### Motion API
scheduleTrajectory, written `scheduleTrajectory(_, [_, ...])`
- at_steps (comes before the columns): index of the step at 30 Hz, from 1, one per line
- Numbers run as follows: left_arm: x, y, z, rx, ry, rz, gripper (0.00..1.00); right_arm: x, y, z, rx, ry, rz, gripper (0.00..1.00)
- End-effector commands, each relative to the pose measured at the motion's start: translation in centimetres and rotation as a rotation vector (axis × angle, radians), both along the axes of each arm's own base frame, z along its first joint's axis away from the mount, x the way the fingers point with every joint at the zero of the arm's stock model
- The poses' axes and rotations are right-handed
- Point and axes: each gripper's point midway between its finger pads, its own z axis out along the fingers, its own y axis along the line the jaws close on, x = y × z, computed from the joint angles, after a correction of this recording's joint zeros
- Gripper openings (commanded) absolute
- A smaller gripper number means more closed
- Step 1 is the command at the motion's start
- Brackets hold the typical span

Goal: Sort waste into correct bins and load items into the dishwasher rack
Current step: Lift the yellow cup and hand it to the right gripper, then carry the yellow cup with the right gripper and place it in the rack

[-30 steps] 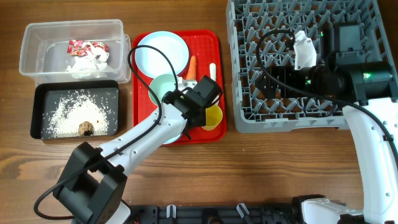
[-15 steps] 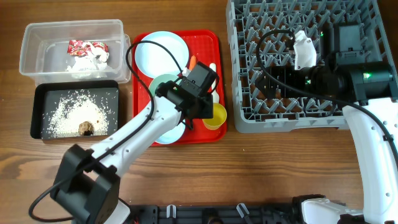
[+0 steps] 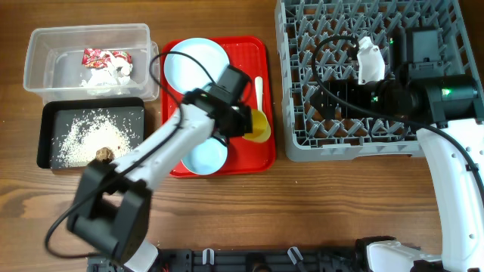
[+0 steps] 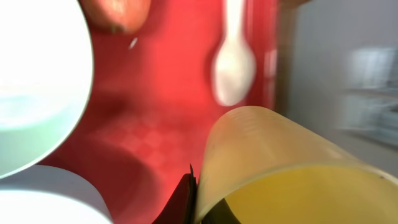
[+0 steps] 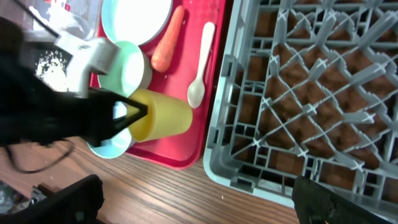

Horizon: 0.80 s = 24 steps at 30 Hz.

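- On the red tray (image 3: 249, 45), overhead, my left arm (image 3: 174, 143) hides its fingers and the carrot (image 5: 168, 40).
- Left fingers (image 4: 185, 196) pinch the tipped yellow cup's (image 4: 280, 162) rim.
- Right fingers (image 5: 323, 202) spread, empty, over the rack (image 5: 298, 81).

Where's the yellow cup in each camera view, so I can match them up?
Overhead: cup at the right edge of the red tray.
Left wrist: cup fills the lower right, close up.
Right wrist: cup left of centre, held above the tray.
Shared landmark: the white spoon, beside the cup in all three.
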Motion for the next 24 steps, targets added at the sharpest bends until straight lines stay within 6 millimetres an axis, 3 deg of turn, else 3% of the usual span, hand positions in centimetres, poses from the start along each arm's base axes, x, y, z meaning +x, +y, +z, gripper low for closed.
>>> scheduleTrajectory(1, [-0.2, -0.9, 11.7, -0.448, -0.093, -0.123, 0.04, 0.6, 1.2, 1.2, 0.065, -0.038, 0.033, 1.0])
scheduleTrajectory(5, [-1.8, 1.4, 21.9, -0.844, -0.228, -0.289, 0.04, 0.9, 5.2, 4.9, 0.298, -0.156, 0.216, 1.0])
scheduleTrajectory(8, [-3.2, 2.9, 25.9, -0.994, -0.299, -0.4, 0.04, -0.3, 8.0, 8.7, 0.488, -0.279, 0.427, 1.0])
scheduleTrajectory(10, [-3.2, 3.4, 26.3, -1.013, -0.291, -0.391, 0.04, -1.6, 9.2, 11.1, 0.599, -0.357, 0.56, 1.0])
scheduleTrajectory(13, [-3.2, 3.3, 26.3, -1.015, -0.287, -0.389, 0.04, -2.8, 9.8, 13.0, 0.688, -0.425, 0.671, 1.0])
scheduleTrajectory(18, [-3.2, 2.7, 26.9, -1.024, -0.291, -0.404, 0.04, -3.9, 10.8, 13.5, 0.713, -0.447, 0.746, 1.0])
scheduleTrajectory(21, [-3.4, 1.5, 28.0, -1.034, -0.338, -0.468, 0.04, -5.0, 12.5, 13.6, 0.719, -0.453, 0.812, 0.99])
scheduleTrajectory(24, [-3.0, 0.0, 27.6, -0.996, -0.354, -0.452, 0.04, -5.3, 13.7, 13.5, 0.707, -0.474, 0.852, 0.93])
